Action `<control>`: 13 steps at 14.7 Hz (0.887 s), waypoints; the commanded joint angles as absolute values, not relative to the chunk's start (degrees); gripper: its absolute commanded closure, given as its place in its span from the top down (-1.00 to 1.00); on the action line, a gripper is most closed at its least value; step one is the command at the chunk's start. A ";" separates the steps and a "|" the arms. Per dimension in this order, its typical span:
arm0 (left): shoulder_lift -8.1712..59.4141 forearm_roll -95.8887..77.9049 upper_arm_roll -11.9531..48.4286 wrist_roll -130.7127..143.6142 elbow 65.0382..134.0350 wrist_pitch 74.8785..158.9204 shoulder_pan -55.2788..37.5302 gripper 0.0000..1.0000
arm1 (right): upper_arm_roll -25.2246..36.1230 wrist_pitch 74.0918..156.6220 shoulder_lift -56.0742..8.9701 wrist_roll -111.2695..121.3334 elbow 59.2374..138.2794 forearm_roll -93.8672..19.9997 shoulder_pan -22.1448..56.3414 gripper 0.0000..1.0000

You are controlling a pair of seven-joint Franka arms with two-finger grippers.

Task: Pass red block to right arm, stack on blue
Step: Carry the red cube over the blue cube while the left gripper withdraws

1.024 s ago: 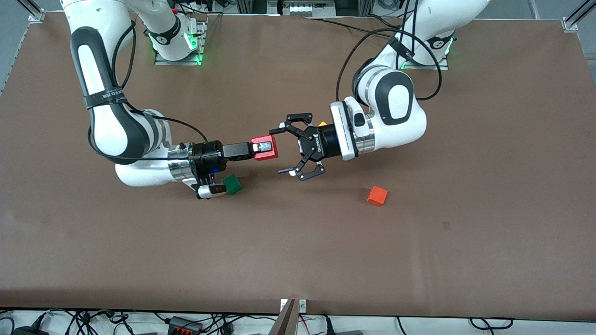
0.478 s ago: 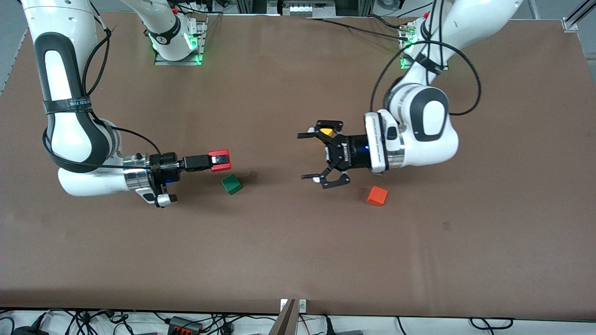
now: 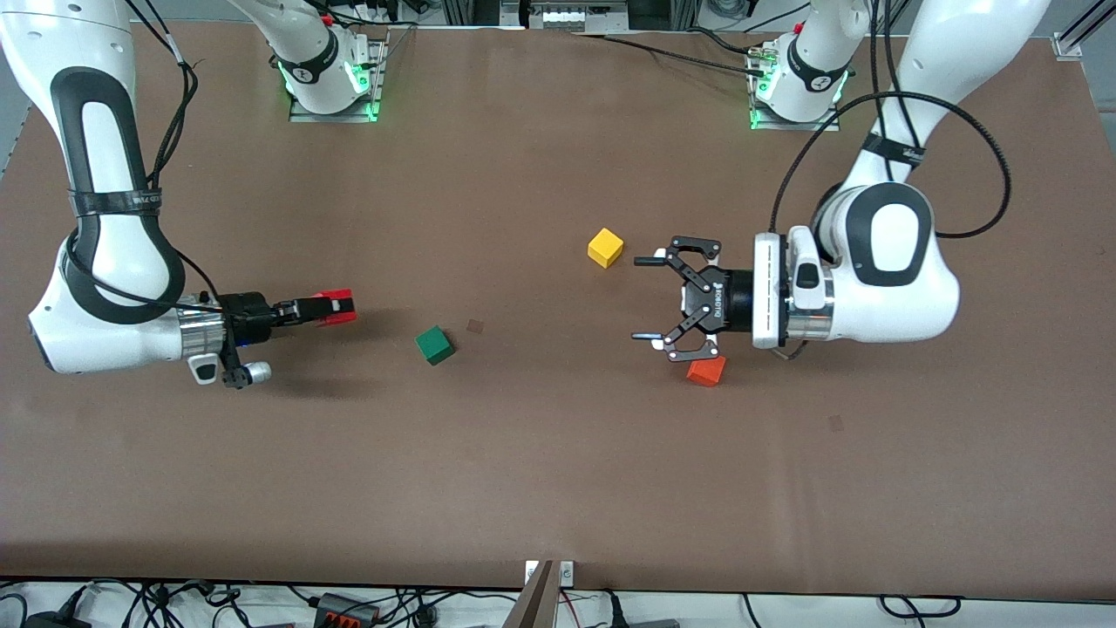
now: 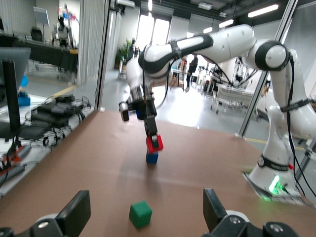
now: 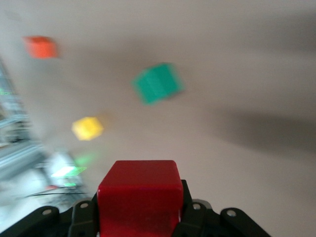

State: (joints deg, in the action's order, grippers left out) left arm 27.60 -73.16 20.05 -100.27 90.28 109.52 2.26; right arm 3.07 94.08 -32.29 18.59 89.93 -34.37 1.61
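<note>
The red block point(image 3: 336, 308) is held in my right gripper point(image 3: 330, 309), which is shut on it, toward the right arm's end of the table. It fills the space between the fingers in the right wrist view point(image 5: 139, 197). The left wrist view shows the red block point(image 4: 154, 143) in line with the blue cube point(image 4: 152, 157), but still high above the table; they do not touch. The blue cube is hidden in the front view. My left gripper point(image 3: 649, 298) is open and empty, in the air above the table beside the orange cube point(image 3: 706, 371).
A green cube point(image 3: 433, 344) lies between the two grippers. A yellow cube point(image 3: 605, 247) lies farther from the front camera than the left gripper. The arm bases stand at the table's top edge.
My right gripper has carried the red block away toward the right arm's end of the table. My left gripper has drawn back toward its own end, still open.
</note>
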 commanded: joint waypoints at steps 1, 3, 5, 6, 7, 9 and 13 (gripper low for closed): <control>26.98 -63.93 19.78 -90.91 86.32 105.05 3.25 1.00 | 2.99 97.28 -30.67 18.81 89.74 -20.79 1.85 -1.00; 27.24 -56.73 19.77 -84.85 85.34 104.24 3.60 1.00 | 4.47 98.69 -30.59 18.72 90.17 -17.68 1.58 -1.00; 27.25 -50.74 19.78 -78.96 85.34 104.15 3.52 1.00 | 5.36 100.45 -29.89 18.63 90.70 -10.94 1.93 -1.00; 27.25 -47.23 19.78 -76.14 85.34 104.06 3.69 1.00 | 5.36 101.50 -28.75 18.37 91.92 -8.20 1.93 -1.00; 27.33 -43.98 19.69 -74.29 85.43 103.89 3.78 1.00 | 5.36 102.56 -27.26 17.93 93.76 -5.91 1.93 -1.00; 27.33 -39.13 19.60 -69.64 85.34 101.88 3.78 1.00 | 5.45 105.19 -24.01 17.84 98.06 -2.92 1.85 -1.00; 27.33 -27.01 19.42 -56.72 83.33 97.24 3.95 1.00 | 5.45 117.14 -18.99 15.75 108.88 2.37 1.93 -1.00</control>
State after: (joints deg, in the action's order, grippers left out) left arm 27.42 -32.17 19.58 -62.58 85.61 101.77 3.79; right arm 5.44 111.20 -23.72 17.93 100.81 0.26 1.60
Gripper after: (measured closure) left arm 0.000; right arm 0.436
